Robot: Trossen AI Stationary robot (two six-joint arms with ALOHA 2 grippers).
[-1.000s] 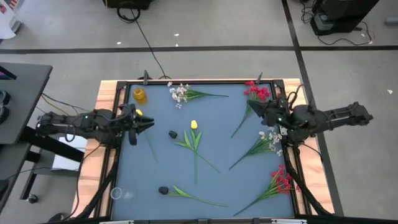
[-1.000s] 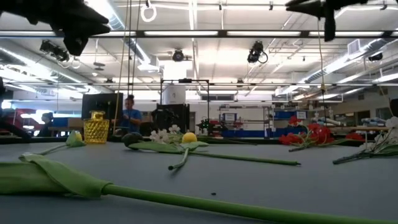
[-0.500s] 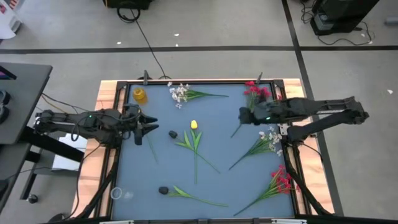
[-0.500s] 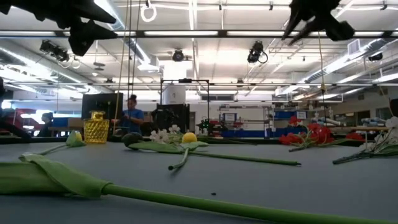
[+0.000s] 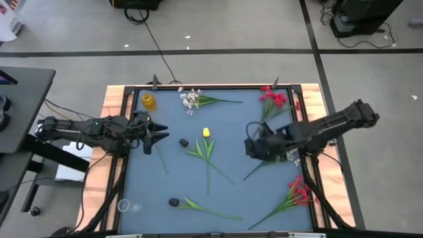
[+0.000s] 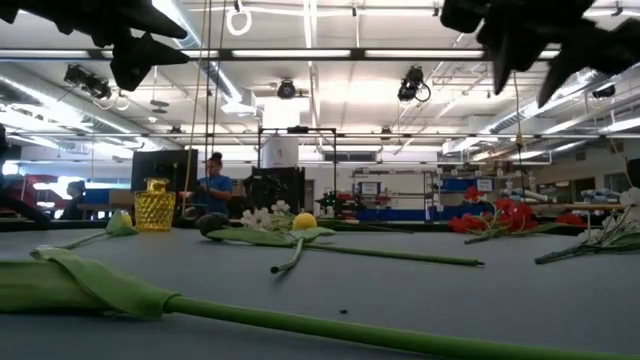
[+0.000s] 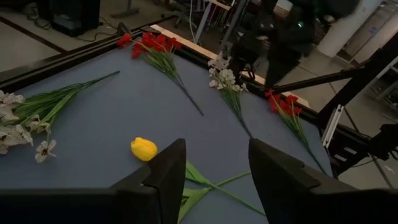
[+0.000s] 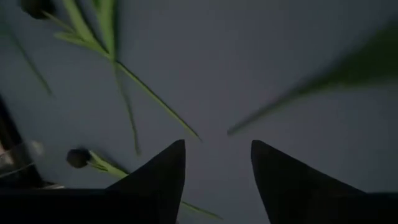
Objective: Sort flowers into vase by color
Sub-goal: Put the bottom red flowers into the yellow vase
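You've sorted nothing yet: the yellow vase (image 5: pixel 149 101) at eleven o'clock stands empty, the flowers (image 5: pixel 206 149) strewn across the counter (image 5: pixel 231 192), left tool (image 5: pixel 157 134) and right tool (image 5: pixel 253 147) both released.

The right arm (image 5: pixel 310 132) hides the white flowers' blossoms (image 5: pixel 291 153).

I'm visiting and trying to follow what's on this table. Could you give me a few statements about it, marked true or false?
1. A yellow vase stands near a far corner of the table. True.
2. The yellow tulip is inside the vase. False: it lies on the table.
3. The right gripper holds a red flower. False: its fingers are open, empty.
4. The left gripper is open. True.
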